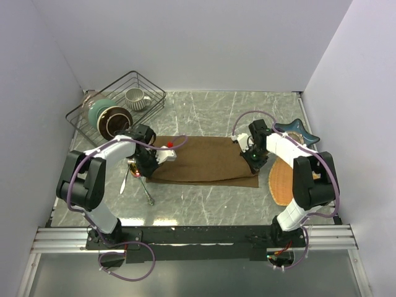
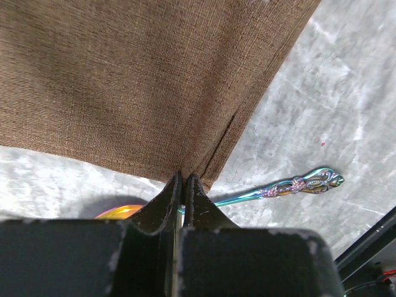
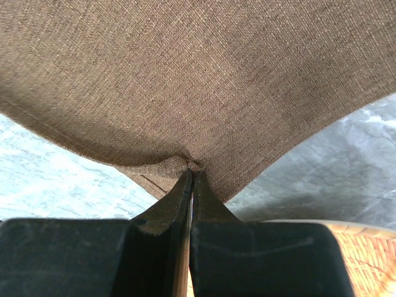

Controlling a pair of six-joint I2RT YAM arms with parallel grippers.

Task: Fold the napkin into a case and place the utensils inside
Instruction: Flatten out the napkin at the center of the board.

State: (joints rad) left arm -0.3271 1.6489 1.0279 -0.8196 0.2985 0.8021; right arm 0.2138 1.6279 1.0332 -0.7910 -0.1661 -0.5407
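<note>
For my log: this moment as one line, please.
left gripper shut on napkin | right gripper shut on napkin | utensils outside, on table

The left gripper [image 2: 184,180] is hiding part of the spoon [image 2: 291,185], its orange bowl barely showing. The napkin [image 3: 198,74] is running off the top edge of both wrist views. The woven mat [image 3: 366,257] is being cropped at a corner.

no readable text, labels or numbers
</note>
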